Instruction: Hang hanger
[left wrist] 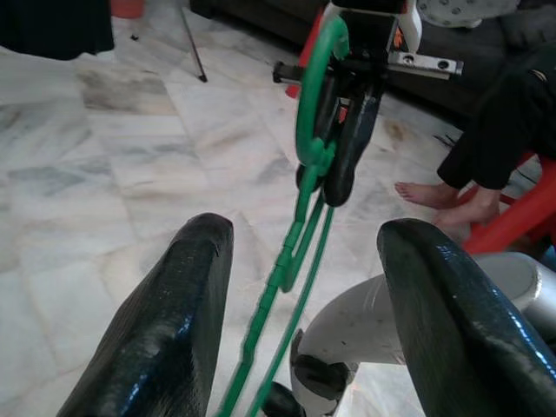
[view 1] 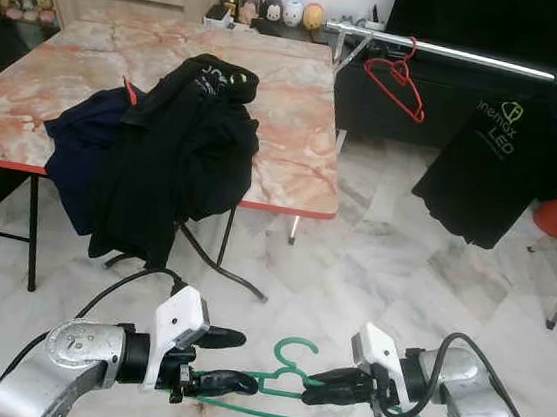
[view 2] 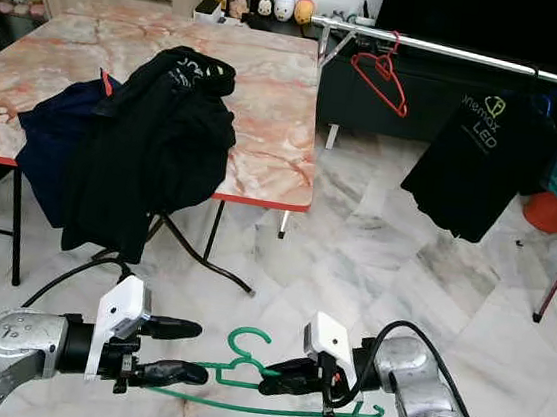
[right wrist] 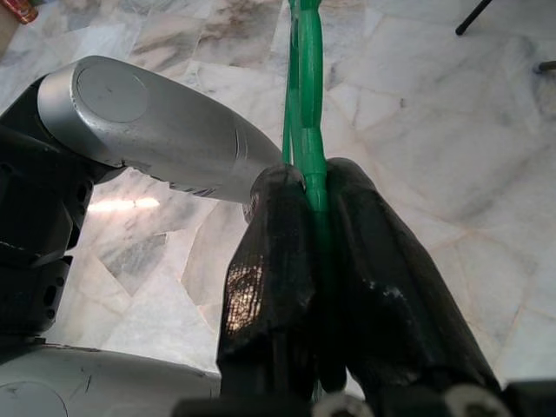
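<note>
Around the marble-patterned table with the red edge (view 1: 299,120), the count runs as follows. Two plastic hangers: one green (view 1: 289,383), one red (view 1: 399,81) on the silver metal rail (view 1: 477,56) beside the table. One black printed shirt (view 1: 499,173) hangs there too. Two dark garments lie heaped on the table: one black (view 1: 179,152), one navy (view 1: 79,146).

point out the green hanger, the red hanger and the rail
green hanger (view 1: 294,351), left eye view, on its hook
red hanger (view 1: 397,83), left eye view, on its upper arm
rail (view 1: 477,56), left eye view, mid-length of the silver bar
</note>
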`<state>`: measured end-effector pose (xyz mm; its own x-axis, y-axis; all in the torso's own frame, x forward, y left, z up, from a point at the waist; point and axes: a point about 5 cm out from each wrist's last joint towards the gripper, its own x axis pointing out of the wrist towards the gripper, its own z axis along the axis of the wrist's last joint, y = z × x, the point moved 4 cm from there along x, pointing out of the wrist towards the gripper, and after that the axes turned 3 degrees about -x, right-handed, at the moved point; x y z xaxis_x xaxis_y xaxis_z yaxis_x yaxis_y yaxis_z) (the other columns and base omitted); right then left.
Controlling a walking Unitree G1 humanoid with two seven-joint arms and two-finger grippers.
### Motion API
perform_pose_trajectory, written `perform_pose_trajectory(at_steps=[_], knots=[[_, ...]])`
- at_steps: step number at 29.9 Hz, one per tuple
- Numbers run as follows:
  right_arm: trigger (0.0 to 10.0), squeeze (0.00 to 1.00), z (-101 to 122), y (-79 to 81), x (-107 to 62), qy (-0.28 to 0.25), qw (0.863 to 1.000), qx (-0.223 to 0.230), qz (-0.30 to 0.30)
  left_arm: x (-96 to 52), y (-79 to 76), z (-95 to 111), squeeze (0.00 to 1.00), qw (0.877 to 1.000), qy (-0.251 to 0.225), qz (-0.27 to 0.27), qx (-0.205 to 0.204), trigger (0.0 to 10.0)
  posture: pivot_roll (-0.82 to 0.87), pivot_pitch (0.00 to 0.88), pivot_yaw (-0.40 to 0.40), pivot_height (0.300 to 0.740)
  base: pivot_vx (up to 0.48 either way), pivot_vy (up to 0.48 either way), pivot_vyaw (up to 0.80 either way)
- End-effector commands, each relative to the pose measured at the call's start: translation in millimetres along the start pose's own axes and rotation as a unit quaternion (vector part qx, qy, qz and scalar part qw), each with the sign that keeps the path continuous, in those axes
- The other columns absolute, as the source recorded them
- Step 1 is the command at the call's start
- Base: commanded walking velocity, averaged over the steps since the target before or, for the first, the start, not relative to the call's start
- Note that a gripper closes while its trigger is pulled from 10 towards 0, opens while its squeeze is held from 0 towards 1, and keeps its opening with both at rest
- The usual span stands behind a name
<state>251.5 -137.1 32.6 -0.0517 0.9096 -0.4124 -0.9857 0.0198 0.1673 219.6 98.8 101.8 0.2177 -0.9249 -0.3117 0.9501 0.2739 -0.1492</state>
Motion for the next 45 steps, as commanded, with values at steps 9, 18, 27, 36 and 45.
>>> perform_pose_trajectory(at_steps=[9, 18, 27, 36, 45], knots=[[10.0, 0.00, 16, 2.3, -7.6, -0.009, 1.000, -0.023, 0.016, 12.1, -5.8, 3, 1.00, 0.999, 0.016, -0.037, 0.000, 10.0, 0.06, 0.000, -0.100, 0.740, 0.000, 0.000, 0.00], [10.0, 0.00, 24, 5.5, -7.8, -0.017, 0.999, -0.031, 0.031, 16.8, 9.0, 6, 0.00, 0.999, 0.016, 0.005, 0.031, 10.0, 0.06, 0.000, -0.109, 0.740, 0.000, 0.000, 0.00], [10.0, 0.00, 34, 2.0, -8.2, -0.025, 0.998, -0.042, 0.029, 15.1, 10.8, 2, 0.00, 0.999, 0.030, 0.005, 0.022, 10.0, 0.06, 0.000, -0.110, 0.740, 0.000, 0.000, 0.00], [10.0, 0.00, 44, -2.3, -6.9, -0.036, 0.998, -0.051, 0.024, 14.9, 11.5, 0, 0.00, 0.999, 0.036, 0.001, 0.016, 9.1, 0.06, 0.000, -0.106, 0.740, 0.000, 0.000, 0.00], [10.0, 0.00, 47, -0.4, -1.6, -0.040, 0.997, -0.051, 0.034, 17.6, 12.0, 4, 0.00, 0.999, 0.031, 0.002, 0.020, 7.5, 0.06, 0.000, -0.107, 0.740, 0.000, 0.000, 0.00]])
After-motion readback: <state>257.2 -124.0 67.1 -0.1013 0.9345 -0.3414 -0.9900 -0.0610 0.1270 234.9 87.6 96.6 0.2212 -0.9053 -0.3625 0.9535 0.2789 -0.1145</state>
